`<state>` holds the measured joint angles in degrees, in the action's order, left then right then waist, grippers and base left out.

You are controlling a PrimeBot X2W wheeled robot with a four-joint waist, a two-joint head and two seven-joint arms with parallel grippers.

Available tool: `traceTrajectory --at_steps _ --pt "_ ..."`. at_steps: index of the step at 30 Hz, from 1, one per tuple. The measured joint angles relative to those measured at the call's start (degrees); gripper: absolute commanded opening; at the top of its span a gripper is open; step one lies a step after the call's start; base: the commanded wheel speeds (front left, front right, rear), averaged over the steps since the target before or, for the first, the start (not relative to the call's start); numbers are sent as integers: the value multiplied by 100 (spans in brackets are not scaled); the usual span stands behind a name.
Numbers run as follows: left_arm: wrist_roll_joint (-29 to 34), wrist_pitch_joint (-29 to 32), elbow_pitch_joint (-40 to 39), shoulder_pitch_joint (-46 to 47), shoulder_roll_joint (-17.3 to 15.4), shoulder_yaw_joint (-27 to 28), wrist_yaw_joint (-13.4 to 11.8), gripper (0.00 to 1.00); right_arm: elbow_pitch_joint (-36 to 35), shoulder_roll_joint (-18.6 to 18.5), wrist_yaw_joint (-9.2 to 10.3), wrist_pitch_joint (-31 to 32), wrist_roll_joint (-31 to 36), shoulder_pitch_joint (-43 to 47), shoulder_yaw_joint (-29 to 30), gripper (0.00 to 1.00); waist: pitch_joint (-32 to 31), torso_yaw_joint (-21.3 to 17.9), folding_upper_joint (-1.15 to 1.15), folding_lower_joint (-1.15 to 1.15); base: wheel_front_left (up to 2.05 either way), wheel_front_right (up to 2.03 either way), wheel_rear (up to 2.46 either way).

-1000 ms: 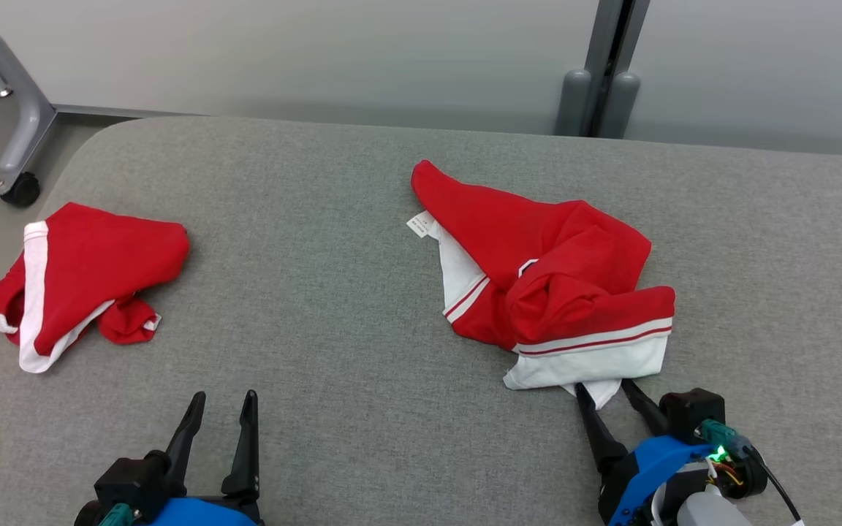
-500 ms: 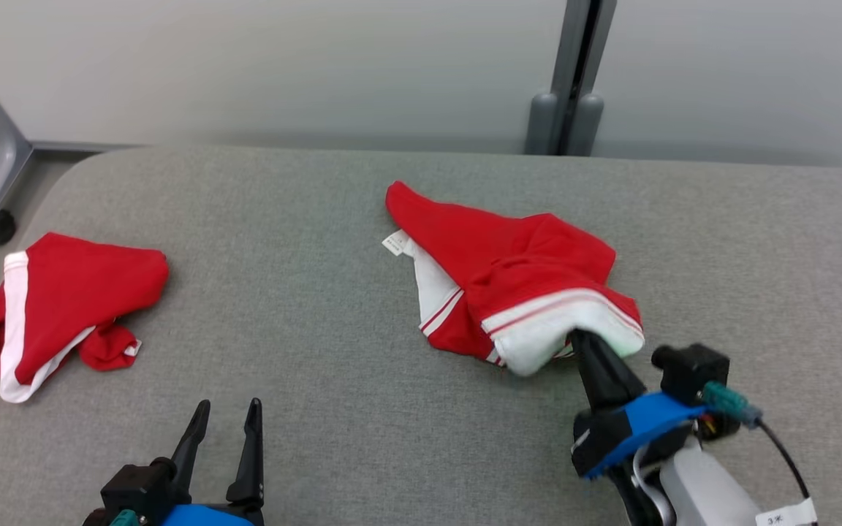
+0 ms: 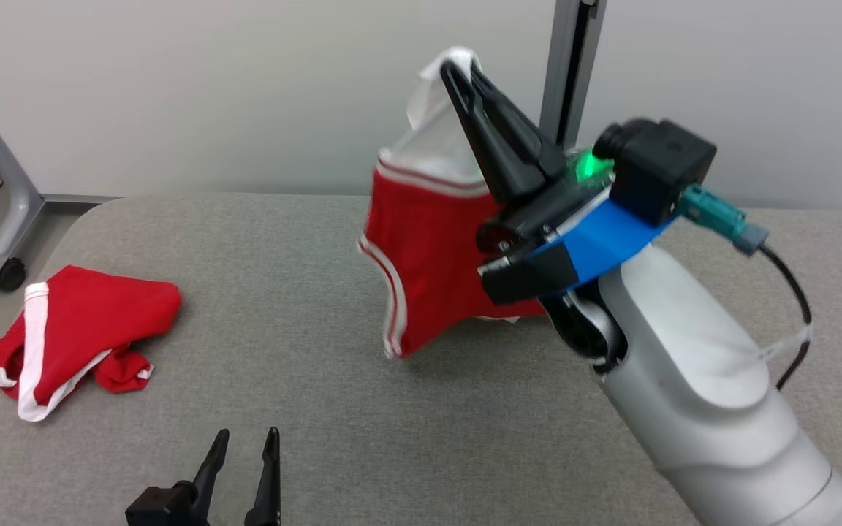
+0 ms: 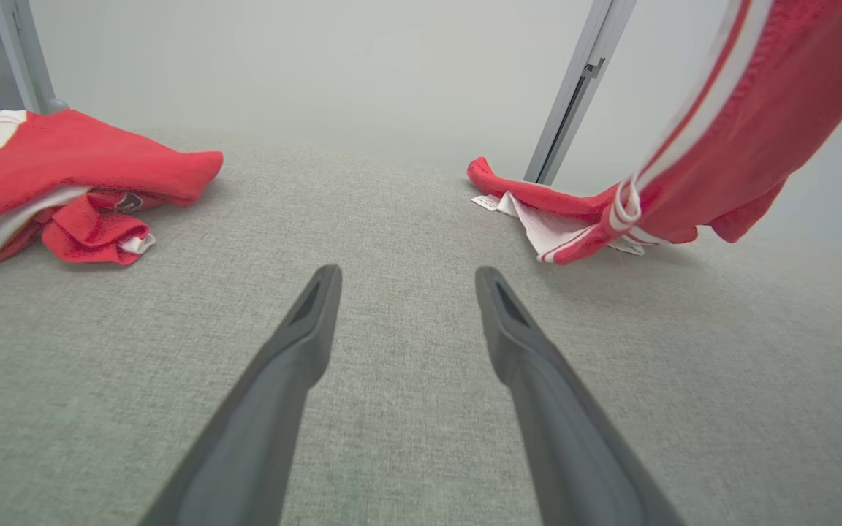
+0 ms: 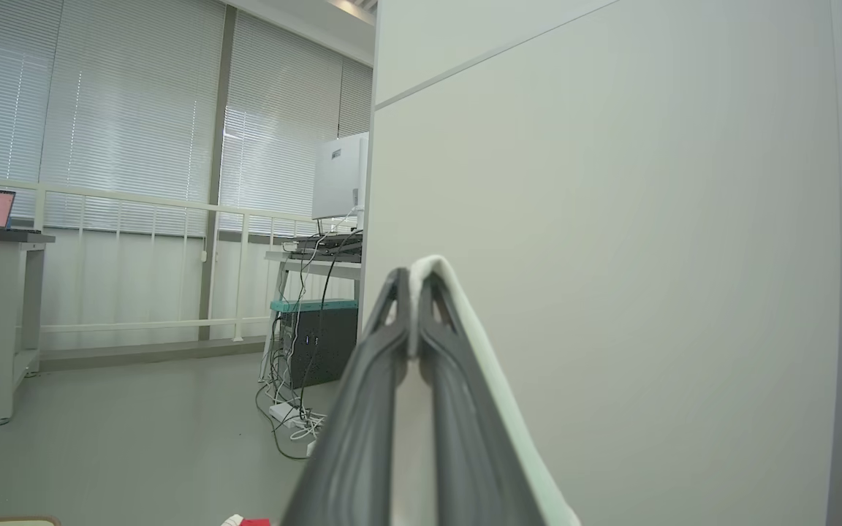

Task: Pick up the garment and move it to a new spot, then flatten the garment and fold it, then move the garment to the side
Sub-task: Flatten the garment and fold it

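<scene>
Head view — garment (image 3: 428, 241) in right hand (image 3: 463, 69)

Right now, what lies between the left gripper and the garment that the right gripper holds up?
Nothing but bare grey surface: the left wrist view shows it from the left gripper to the garment.

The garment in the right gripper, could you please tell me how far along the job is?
Done: the right gripper is shut on the garment at its white hem. In hand: the lift, with the garment hanging and its lower end lying on the grey surface. Left: placing it at a new spot, flattening, folding, moving aside. The left gripper is open and empty.
</scene>
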<state>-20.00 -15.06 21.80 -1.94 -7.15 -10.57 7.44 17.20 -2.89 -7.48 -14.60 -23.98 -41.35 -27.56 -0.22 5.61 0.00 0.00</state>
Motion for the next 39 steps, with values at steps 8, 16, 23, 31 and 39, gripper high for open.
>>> traceTrajectory --at_steps 8,16,23,31,39 --pt "-42 0 188 -20 47 -123 1 100 520 1 -1 -20 -267 -1785 -381 0 -22 453 0 0 0 0 0" --pt "-112 0 270 -38 41 -143 1 100 1060 -366 -2 -43 210 -2436 146 0 112 705 0 0 0 0 0" --pt "-122 0 236 -42 29 -100 1 100 1352 -1115 -1 -44 366 -1423 1000 0 247 506 0 0 0 0 0" --pt "-171 0 129 77 -42 -96 1 100 2303 -1446 -1 -25 726 491 2437 100 413 194 0 1 0 0 0" --pt "-199 0 91 119 -122 -112 1 100 2440 -881 0 -37 1568 1185 3247 100 476 29 0 1 0 0 0"
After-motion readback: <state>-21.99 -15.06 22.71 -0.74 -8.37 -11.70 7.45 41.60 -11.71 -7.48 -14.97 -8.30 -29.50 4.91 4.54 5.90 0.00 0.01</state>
